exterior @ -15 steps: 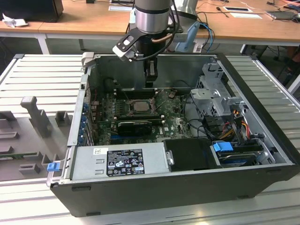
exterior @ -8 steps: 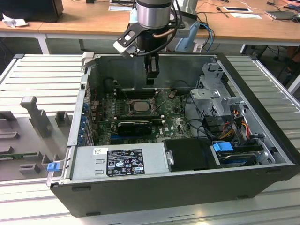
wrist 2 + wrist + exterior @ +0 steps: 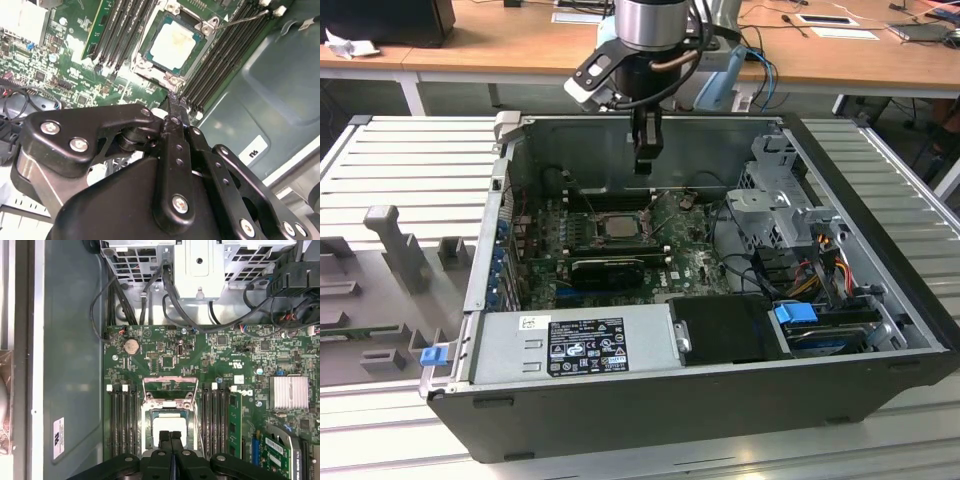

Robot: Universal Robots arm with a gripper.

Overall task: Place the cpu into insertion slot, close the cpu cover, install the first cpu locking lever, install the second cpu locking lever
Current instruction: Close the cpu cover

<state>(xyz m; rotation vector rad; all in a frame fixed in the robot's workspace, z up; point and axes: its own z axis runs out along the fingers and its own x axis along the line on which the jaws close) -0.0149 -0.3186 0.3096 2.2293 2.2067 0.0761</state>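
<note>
- The cpu (image 3: 172, 42) lies flat in the insertion slot (image 3: 196, 44) on the green motherboard (image 3: 200, 357), inside the open computer case (image 3: 720, 410). Its pale metal top faces up.
- The gripper (image 3: 174, 102) hangs above the board, just beside the slot's near edge. The fingers (image 3: 165, 440) are pressed together and nothing is seen between them.
- In the first wrist view, the cpu cover (image 3: 168, 386) appears to be hinged up at the slot's far edge, so the chip is left uncovered. This is not certain.
- A thin wire locking lever (image 3: 245, 19) is seen slanting across the memory slots (image 3: 220, 55) beside the socket.
- The cpu is judged to be light, thin and stiff, with a smooth top that offers little grip.
- Its underside and the slot's contacts are judged fragile, so hold is best taken at two opposite edges and the chip kept level.
- The cover is judged to be stiff sheet metal, best pushed at its free edge, well clear of the chip's top.
</note>
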